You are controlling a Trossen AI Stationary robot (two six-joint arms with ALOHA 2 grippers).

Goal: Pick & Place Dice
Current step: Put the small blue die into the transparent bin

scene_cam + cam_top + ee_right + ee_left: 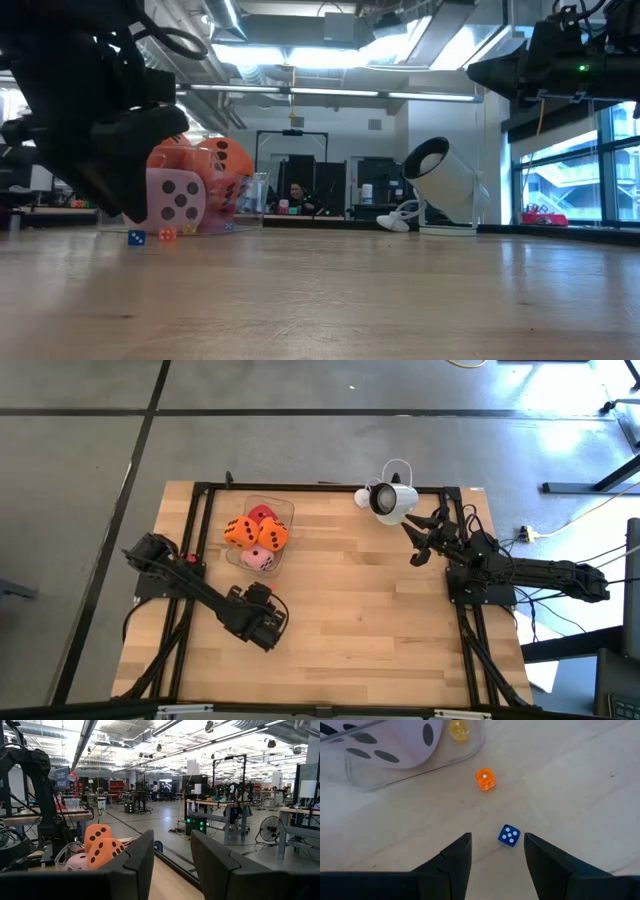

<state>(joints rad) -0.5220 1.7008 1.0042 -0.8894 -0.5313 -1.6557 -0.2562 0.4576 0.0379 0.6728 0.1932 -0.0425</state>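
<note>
A clear container at the table's far left holds two soft orange dice, a red one and a pink one. On the wood just near of it lie a small blue die and a small orange die. A small yellow die lies at the container's wall. My left gripper slants down, open, its fingertips on either side of the blue die and just short of it, touching nothing. My right gripper waits open and raised at the table's right.
A white round lamp-like object stands at the far edge, right of the container. Black frame rails run along the far and side edges. Bare wood stretches across the middle and near side.
</note>
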